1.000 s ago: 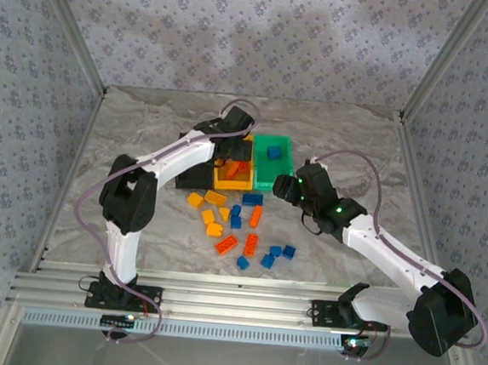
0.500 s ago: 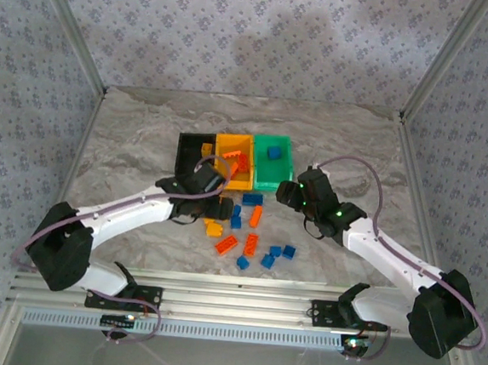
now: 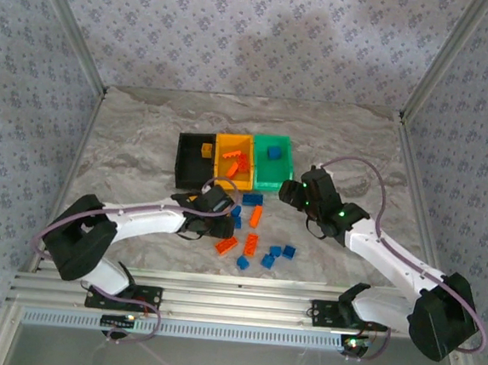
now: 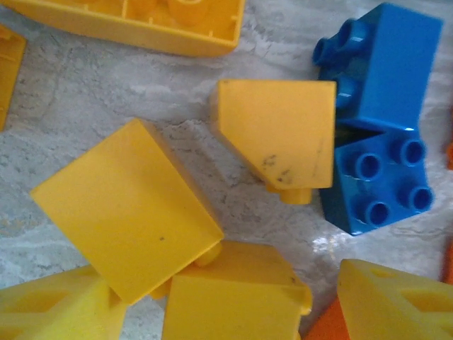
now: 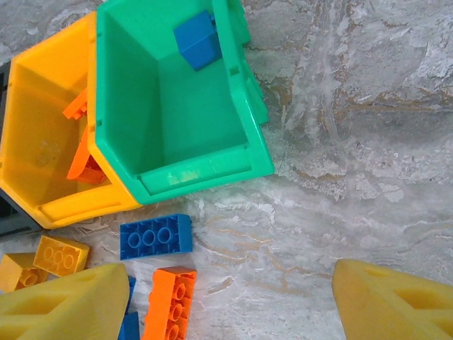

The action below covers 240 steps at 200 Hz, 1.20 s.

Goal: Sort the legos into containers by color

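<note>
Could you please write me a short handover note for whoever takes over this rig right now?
Left gripper: open and empty, low over a cluster of yellow bricks on the table.
Right gripper: open and empty, just in front of the green bin.
Done: one blue brick is in the green bin, a few orange-red bricks are in the yellow-orange bin, and one yellow brick is in the black bin.
Left: loose blue bricks, loose orange-red bricks and the yellow cluster, all on the table in front of the bins.
</note>
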### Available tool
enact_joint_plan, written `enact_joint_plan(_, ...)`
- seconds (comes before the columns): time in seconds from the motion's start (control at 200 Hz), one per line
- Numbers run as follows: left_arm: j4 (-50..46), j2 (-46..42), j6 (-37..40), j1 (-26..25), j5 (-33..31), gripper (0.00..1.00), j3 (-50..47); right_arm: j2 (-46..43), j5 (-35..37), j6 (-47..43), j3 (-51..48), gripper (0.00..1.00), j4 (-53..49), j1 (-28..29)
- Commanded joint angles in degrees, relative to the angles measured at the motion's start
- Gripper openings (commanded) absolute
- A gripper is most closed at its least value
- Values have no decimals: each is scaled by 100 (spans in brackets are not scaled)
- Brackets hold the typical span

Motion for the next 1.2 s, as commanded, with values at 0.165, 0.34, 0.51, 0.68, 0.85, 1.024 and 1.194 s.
enact_joint_plan(0.165, -11, -117, -79, -46, -131, 55, -170, -215, 20, 96, -91, 78, -44, -98)
enact_joint_plan(0.34, -169, -371, -205, -105, -127, 45, -306, -198, 15, 125, -89, 78, -18, -135)
enact_joint_plan(0.51, -530, -1151, -315, -115, -193, 43, -316, -200, -20, 134, -90, 78, -35, -161)
enact_joint_plan(0.68, -803, -1964, -262, 262, -239, 43, -65, -207, -43, 171, -132, 78, 6, -159)
enact_joint_plan(0.85, -722, -1781, 191, 1372, -451, 43, 697, -198, 3, 202, -189, 78, 8, -163)
enact_joint_plan(1.024, -236, -541, 331, 2234, -554, 43, 1584, -171, 20, 207, -193, 77, -87, -194)
enact_joint_plan(1.194, -365, 645, 460, 2473, -755, 43, 2641, -222, 24, 201, -224, 77, -204, -214)
